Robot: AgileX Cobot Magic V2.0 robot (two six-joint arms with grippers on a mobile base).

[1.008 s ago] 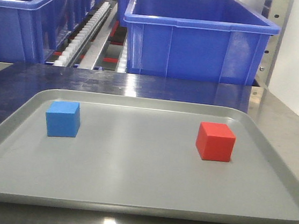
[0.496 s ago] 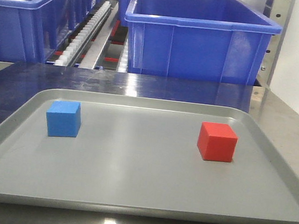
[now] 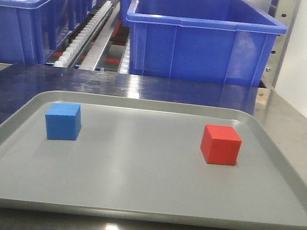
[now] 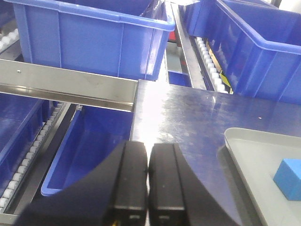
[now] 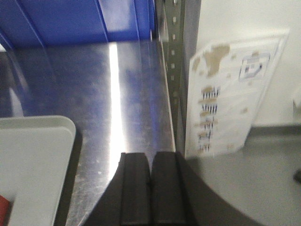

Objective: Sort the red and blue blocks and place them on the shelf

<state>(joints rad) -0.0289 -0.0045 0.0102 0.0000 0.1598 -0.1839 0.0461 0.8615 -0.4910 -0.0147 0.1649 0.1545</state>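
On the grey tray point(image 3: 132, 201), the blue block point(image 3: 63, 121) lies just right of the left gripper point(image 4: 148, 179) and the red block point(image 3: 220, 145) just left of the right gripper point(image 5: 150, 188), so each arm has its nearer cube, fingers pressed together and empty.

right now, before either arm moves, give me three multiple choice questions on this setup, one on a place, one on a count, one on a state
1. Where is the red block?
A. in a blue bin
B. on the grey tray
C. on the bare steel table

2. How many small cubes lie on the tray?
A. one
B. two
C. three

3. How is the left gripper?
A. shut, empty
B. wide open
C. shut on a cube

Answers:
1 B: it sits on the tray floor, right of the blue block in the front view.
2 B: one red and one blue, nothing else on it.
3 A: its wrist view shows the fingers pressed together with nothing between them.
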